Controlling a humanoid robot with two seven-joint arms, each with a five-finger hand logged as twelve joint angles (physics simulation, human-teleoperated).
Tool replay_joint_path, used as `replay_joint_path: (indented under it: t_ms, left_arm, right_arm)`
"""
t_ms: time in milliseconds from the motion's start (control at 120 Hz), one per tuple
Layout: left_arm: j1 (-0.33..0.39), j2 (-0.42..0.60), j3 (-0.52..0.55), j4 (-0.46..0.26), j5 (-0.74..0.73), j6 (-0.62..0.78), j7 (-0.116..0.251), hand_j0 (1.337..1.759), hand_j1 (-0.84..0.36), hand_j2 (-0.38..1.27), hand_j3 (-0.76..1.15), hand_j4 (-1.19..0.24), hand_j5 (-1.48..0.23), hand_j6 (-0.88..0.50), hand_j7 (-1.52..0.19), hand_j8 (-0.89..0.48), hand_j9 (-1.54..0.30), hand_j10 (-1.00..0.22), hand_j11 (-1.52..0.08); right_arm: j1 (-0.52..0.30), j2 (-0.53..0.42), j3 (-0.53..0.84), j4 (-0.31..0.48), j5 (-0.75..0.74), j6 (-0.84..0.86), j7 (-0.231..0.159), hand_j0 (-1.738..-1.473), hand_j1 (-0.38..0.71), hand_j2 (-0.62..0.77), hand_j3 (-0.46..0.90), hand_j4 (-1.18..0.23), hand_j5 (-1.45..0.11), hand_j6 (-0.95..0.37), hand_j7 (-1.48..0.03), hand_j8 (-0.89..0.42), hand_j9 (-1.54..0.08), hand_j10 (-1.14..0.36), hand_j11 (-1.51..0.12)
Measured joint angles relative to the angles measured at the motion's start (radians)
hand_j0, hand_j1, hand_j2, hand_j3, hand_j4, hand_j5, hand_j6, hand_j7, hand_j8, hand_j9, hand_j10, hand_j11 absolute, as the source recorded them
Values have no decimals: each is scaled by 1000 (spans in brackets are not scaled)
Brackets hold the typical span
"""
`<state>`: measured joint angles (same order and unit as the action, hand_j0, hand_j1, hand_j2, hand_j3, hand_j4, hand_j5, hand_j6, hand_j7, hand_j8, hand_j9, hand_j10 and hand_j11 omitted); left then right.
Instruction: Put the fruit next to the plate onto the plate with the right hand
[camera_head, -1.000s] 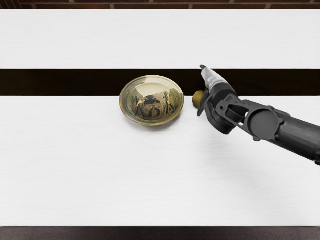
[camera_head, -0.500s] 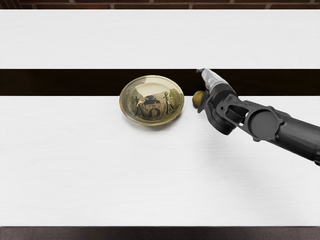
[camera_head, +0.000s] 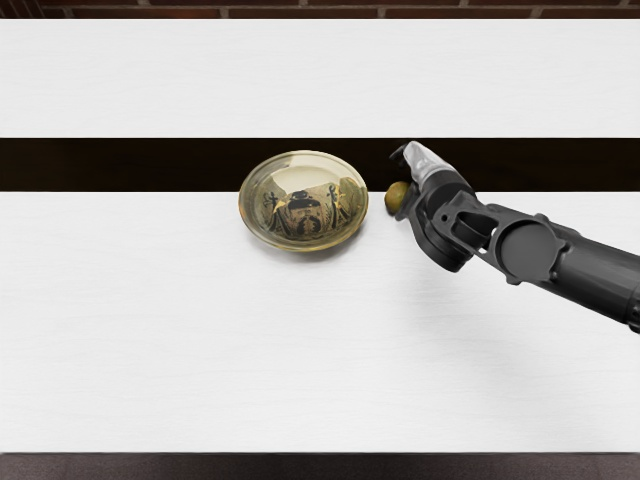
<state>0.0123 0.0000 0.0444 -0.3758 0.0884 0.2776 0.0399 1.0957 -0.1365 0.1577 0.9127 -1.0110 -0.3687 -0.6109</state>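
So the right arm (camera_head: 560, 260) is coming in from the right edge and slanting up and left across the white table (camera_head: 250, 350), and the right hand (camera_head: 432, 195) is sitting right up against the fruit (camera_head: 396, 197). The fruit is a small round olive-yellow thing, and it's lying on the table near the back edge, just beside the right rim of the plate (camera_head: 300, 170) with a thin sliver of tabletop showing between them. So it's not on the plate, it's resting next to it. The hand is covering the fruit's right side from this angle, and a pale grey part of the hand is poking up and left above it, over the dark strip (camera_head: 120, 165) that's running behind the table. Honestly I can't tell whether the hand is open or closed, or whether it's actually touching the fruit or only beside it, since the dark palm is blocking that whole bit. The plate itself is shiny, gold-tinted and glassy-looking, throwing back dark reflections in its middle, and nothing is lying in it. Past the dark strip another white surface (camera_head: 300, 80) is stretching across, with a bit of brick wall (camera_head: 300, 12) peeking in at the very top.
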Motion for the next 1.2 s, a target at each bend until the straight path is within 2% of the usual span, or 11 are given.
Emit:
replay_joint_path:
  t_ms: [508,767,933,1200]
  left_arm:
    - [0,0,0,0,0,0,0,1658,347,0,0,-2,-2,-2,-2,-2,-2,-2,-2]
    - [0,0,0,0,0,0,0,1658,347,0,0,-2,-2,-2,-2,-2,-2,-2,-2]
    - [0,0,0,0,0,0,0,1658,347,0,0,-2,-3,-2,-3,-2,-3,-2,-3]
    - [0,0,0,0,0,0,0,1658,347,0,0,-2,-3,-2,-3,-2,-3,-2,-3]
  right_arm:
    - [-6,1,0,1,2,11,0,-1657,173,-68,0,-444,-583,-447,-580,-444,-583,-444,-584]
    - [-8,1,1,1,0,12,0,-1656,197,-12,0,-492,-650,-477,-644,-404,-652,-491,-652]
    - [-15,0,3,1,-6,13,1,-1653,204,-64,0,-523,-669,-449,-673,-379,-686,-508,-691]
    - [-18,1,5,0,-5,14,0,-1653,213,59,0,-590,-724,-478,-743,-407,-747,-543,-755]
